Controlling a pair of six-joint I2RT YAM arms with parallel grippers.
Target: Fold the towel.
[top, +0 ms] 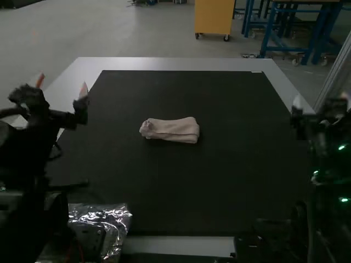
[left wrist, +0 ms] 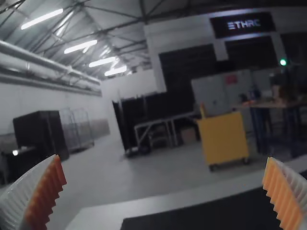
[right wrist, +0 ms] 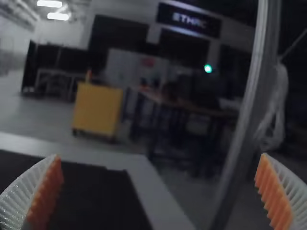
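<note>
- Near the middle of the big black mat (top: 164,181), the pinkish-beige cloth towel (top: 171,129) lies folded into a short, narrow bundle, its length running across the table; neither gripper touches it.
- Along the towel a crease runs lengthwise; the end toward the left arm is rounded and a little bunched, the other end squarer.
- Over the table's left side, the left gripper (top: 62,86) stands wide, well apart from the towel; its wrist view shows two white ribbed fingers with orange pads (left wrist: 47,191) spread far from each other, nothing between them.
- Over the right side, the right gripper (top: 321,101) is just as wide and empty, its orange pads (right wrist: 48,191) facing each other across a broad gap.
- Around the mat shows the pale grey tabletop (top: 170,64).
- Beside the left arm's base (top: 41,230) lies crinkled, shiny plastic sheeting (top: 118,216).
</note>
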